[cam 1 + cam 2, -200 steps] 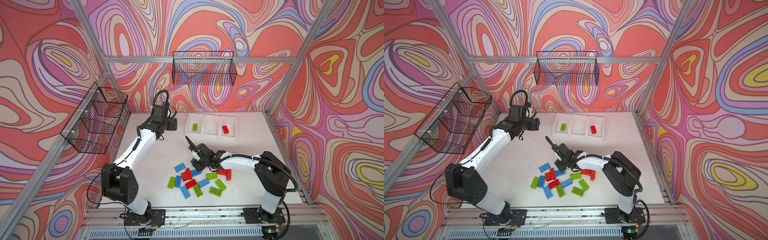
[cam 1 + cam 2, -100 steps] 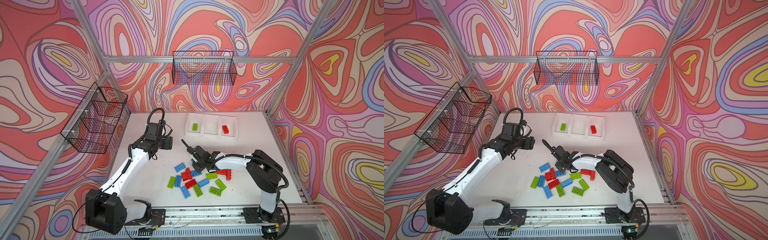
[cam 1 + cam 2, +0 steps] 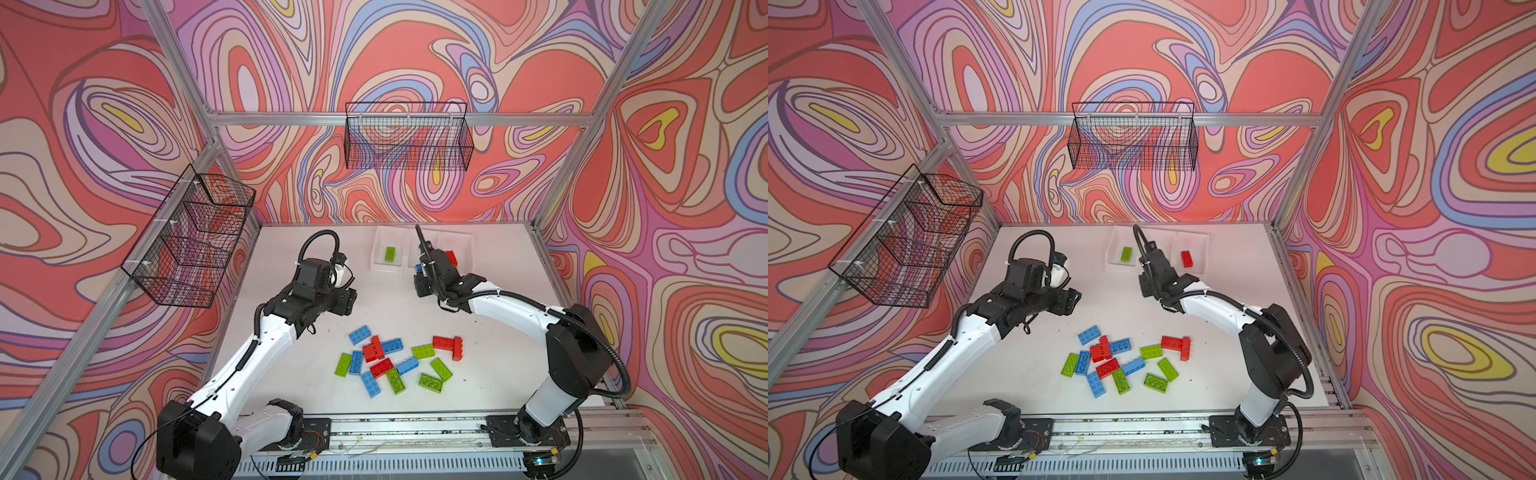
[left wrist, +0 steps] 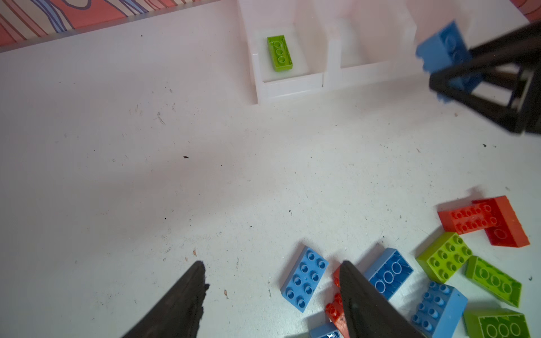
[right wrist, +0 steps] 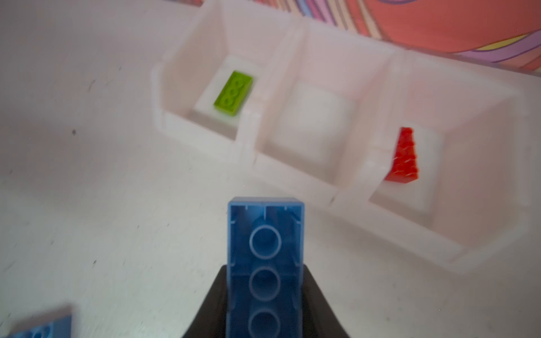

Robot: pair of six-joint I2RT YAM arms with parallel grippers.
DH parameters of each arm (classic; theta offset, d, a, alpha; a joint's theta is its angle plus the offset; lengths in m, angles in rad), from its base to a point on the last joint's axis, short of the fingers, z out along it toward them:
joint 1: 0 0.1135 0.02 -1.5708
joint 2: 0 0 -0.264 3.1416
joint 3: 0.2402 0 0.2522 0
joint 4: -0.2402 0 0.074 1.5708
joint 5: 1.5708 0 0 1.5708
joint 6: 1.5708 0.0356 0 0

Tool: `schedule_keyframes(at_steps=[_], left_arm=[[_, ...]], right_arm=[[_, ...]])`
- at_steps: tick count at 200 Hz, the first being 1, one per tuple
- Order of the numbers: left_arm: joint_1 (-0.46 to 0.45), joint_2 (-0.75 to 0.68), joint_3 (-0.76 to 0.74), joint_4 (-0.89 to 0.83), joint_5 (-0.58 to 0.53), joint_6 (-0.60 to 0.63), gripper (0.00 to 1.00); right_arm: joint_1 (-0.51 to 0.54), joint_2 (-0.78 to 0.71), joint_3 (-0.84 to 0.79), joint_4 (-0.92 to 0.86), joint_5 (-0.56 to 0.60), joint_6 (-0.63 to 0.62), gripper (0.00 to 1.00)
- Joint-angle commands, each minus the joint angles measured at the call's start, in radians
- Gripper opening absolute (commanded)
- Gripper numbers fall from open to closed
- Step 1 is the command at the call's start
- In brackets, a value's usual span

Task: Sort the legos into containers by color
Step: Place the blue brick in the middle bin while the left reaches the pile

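Note:
Several legos point(image 3: 381, 368) in green, blue and red lie in a loose pile at the front centre of the table in both top views. The containers point(image 3: 388, 270), three joined white bins, stand at the back. A green brick point(image 5: 233, 93) lies in one end bin and a red brick point(image 5: 404, 156) in the other end bin. The middle bin point(image 5: 292, 172) is empty. My right gripper point(image 5: 265, 267) is shut on a blue brick point(image 5: 265, 234), held in the air just in front of the bins. My left gripper point(image 4: 272, 263) is open and empty, above the table by the pile's edge.
Black wire baskets hang on the back wall point(image 3: 409, 141) and on the left wall point(image 3: 191, 237). Both arm bases sit on an aluminium rail point(image 3: 415, 428) along the table's front edge. The white table point(image 3: 291, 374) is bare left of the pile.
My right gripper has shut on a blue brick at the pile and carried it up and back to the bins. My left arm has swung from the back left down toward the pile.

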Motion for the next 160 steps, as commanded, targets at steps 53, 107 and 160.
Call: schedule_keyframes(at_steps=[53, 107, 160], left_arm=[[-0.013, -0.059, -0.076, -0.094, -0.107, -0.324, 0.7], [-0.092, -0.077, -0.226, -0.086, -0.153, -0.565, 0.69], [-0.124, -0.047, -0.298, -0.071, -0.155, -0.657, 0.78]], right_arm=[[-0.134, 0.365, 0.402, -0.05, 0.035, 0.025, 0.31], [-0.189, 0.58, 0.622, -0.065, -0.044, 0.118, 0.31], [-0.193, 0.674, 0.716, -0.059, -0.125, 0.148, 0.33]])
